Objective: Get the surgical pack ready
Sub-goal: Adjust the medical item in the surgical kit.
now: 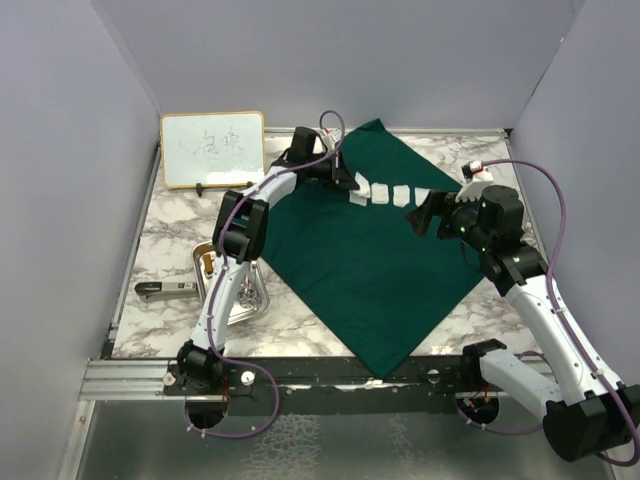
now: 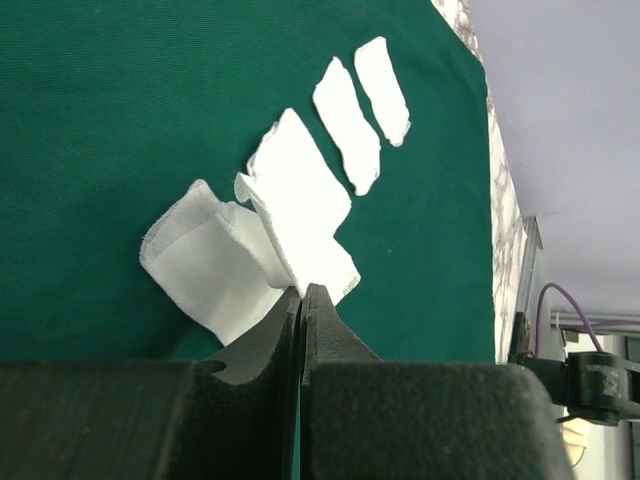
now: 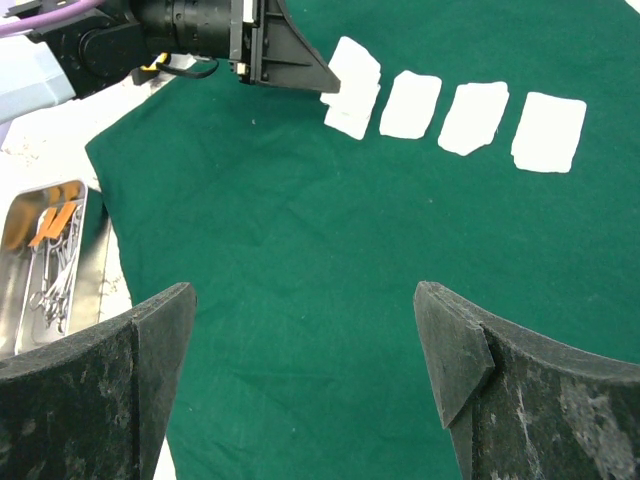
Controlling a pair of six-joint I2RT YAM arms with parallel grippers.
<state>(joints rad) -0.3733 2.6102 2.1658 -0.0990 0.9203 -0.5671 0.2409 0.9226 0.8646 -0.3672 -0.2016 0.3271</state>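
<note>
The dark green drape [image 1: 360, 270] lies spread flat as a diamond on the marble table. A row of several white gauze squares [image 3: 474, 118] lies across its far part. My left gripper [image 2: 303, 292] is shut at the row's left end, its tips pinching the curled edge of a gauze square [image 2: 210, 265] that overlaps its neighbour [image 2: 300, 195]. My right gripper [image 3: 305, 330] hovers open over bare drape nearer the right corner, nothing between its fingers. The steel tray [image 1: 262, 300] with silver instruments [image 3: 50, 270] sits left of the drape.
A wood-framed whiteboard [image 1: 212, 148] leans at the back left. A dark-handled tool [image 1: 165, 290] lies left of the tray. A white and red part of my right gripper shows near the drape's right corner. Grey walls enclose the table.
</note>
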